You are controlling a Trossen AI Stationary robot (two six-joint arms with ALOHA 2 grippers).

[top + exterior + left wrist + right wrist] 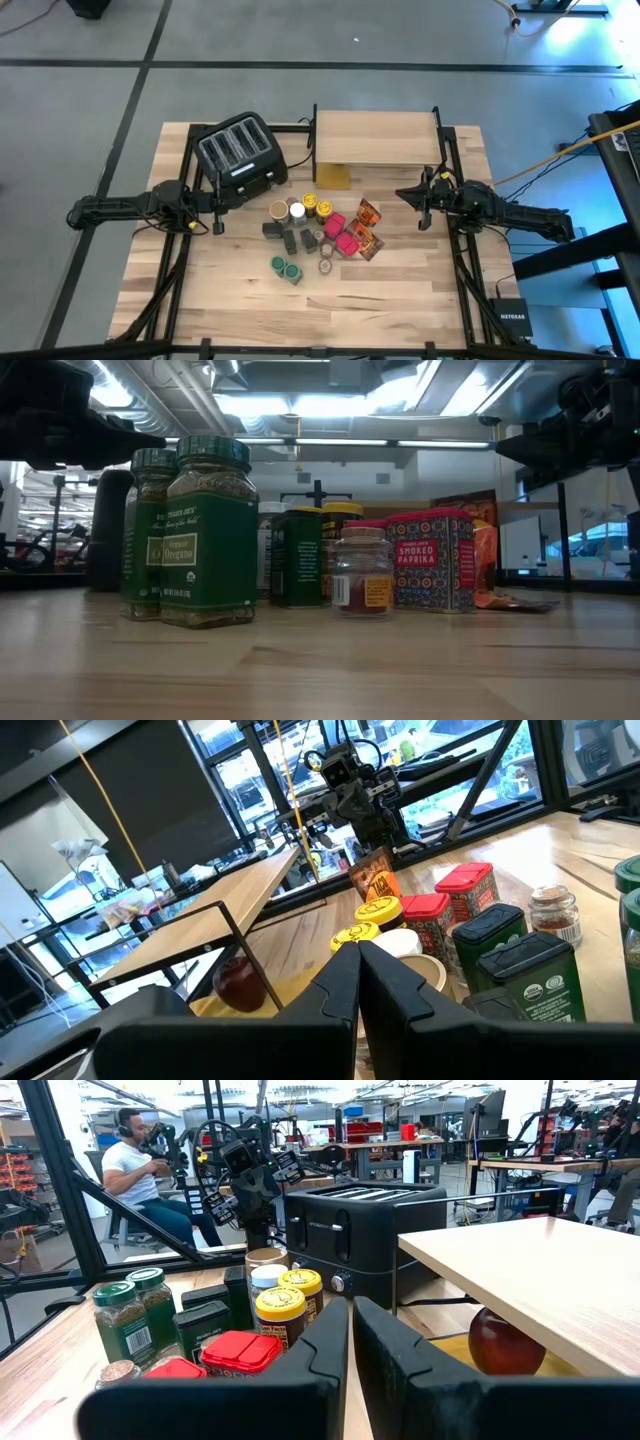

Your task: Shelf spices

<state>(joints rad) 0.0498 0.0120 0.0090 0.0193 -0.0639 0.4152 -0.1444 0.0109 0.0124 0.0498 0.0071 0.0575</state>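
Left gripper (217, 214) closed, empty, hovering just in front of the toaster (240, 152), left of the spice cluster. Right gripper (416, 196) closed too, nothing held, hanging near the shelf's right front leg.

Spices all on the tabletop (400, 285) in front of the shelf (376, 138): two green-lidded jars (285, 267) nearest the front edge, dark tins (290, 240) beside them, yellow-lidded jars (316, 206) and a white-lidded jar (297, 211) toward the shelf, red tins (340, 233) mid-cluster, foil packets (368, 229) on the right.

Shelf top bare. Red round object (503, 1342) on a yellow item under the shelf. Seated person (145, 1172) in the background.
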